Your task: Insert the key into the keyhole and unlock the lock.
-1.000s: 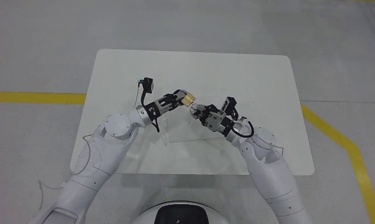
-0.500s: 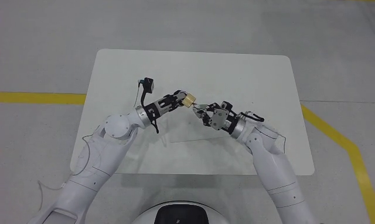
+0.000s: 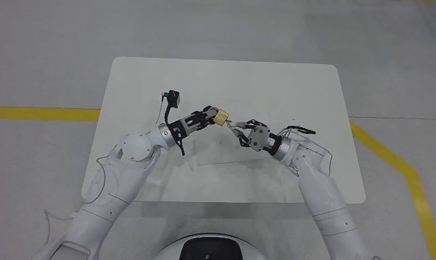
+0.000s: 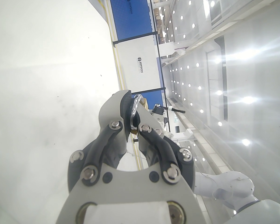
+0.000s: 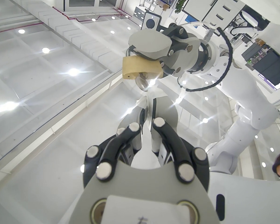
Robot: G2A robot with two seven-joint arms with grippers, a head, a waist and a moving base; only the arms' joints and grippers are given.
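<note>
Left gripper (image 3: 212, 117) is held up off the table (image 3: 286, 83), closed tight on the brass padlock (image 3: 220, 114). In the left wrist view its fingers (image 4: 114, 110) clamp from both sides with the silver shackle (image 4: 134, 102) between the pads. The brass body sticks out just past the fingertips.

The right wrist view shows the lock body jutting sideways out of that grip, bottom face turned toward the right gripper (image 5: 147, 99). The key (image 5: 142, 83) sits in the keyhole on that face. Its blade is in, and the round head with its hole hangs out just ahead of the right gripper's tips.

The right gripper is nearly closed, fingers (image 5: 133, 115) drawn to a narrow gap. The tips meet the near edge of the key head and appear to pinch it, though glare there blurs the contact.

In the top view the two grippers point at each other tip to tip. The padlock and key are the only things between them, over the middle of the table.
</note>
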